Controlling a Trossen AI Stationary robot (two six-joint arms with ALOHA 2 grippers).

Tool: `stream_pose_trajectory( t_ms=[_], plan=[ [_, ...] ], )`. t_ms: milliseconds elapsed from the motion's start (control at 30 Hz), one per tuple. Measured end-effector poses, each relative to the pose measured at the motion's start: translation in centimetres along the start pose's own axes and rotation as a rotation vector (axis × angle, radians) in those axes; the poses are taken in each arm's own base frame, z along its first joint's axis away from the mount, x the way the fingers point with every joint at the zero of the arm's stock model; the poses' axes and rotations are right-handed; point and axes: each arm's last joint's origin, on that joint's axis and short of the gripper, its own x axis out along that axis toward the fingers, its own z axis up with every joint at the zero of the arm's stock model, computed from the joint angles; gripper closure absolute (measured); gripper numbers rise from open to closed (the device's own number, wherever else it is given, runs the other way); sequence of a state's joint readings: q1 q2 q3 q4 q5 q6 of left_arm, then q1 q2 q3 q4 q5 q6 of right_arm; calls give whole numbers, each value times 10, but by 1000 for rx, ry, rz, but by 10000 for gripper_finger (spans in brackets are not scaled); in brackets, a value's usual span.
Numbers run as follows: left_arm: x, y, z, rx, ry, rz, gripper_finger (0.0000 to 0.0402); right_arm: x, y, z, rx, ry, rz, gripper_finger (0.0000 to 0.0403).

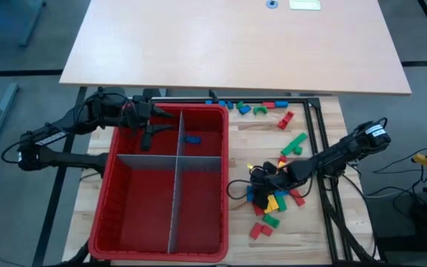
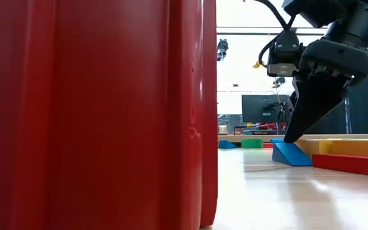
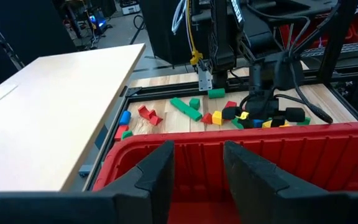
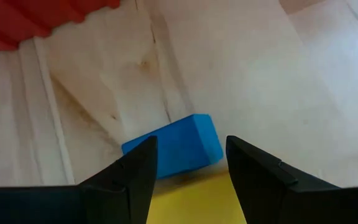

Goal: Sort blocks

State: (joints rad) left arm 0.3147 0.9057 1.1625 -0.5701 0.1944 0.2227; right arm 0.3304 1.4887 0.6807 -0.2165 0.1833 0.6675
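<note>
Left claw [image 1: 148,135], fingers apart and empty, hangs over the red bin's [image 1: 124,222] far-left compartment. Right claw [image 1: 256,178], fingers spread, straddles a blue block [image 4: 176,151] within the scattered blocks [image 1: 273,200] on the table [image 1: 265,141]. Step: pick-up; next, closing squarely, probably.

Right gripper [image 2: 294,135] tip-down on blue block [image 2: 291,154].
</note>
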Motion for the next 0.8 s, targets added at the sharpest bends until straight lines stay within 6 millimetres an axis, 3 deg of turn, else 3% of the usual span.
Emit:
stream_pose_trajectory(
  t_ms=[500,800],
  plan=[
    [1,0,0,-1,3,-1,275,-1,6,-2,189,-6,27,226],
    [1,0,0,0,3,-1,283,2,8,1,217,-49,38,226]
  ],
)
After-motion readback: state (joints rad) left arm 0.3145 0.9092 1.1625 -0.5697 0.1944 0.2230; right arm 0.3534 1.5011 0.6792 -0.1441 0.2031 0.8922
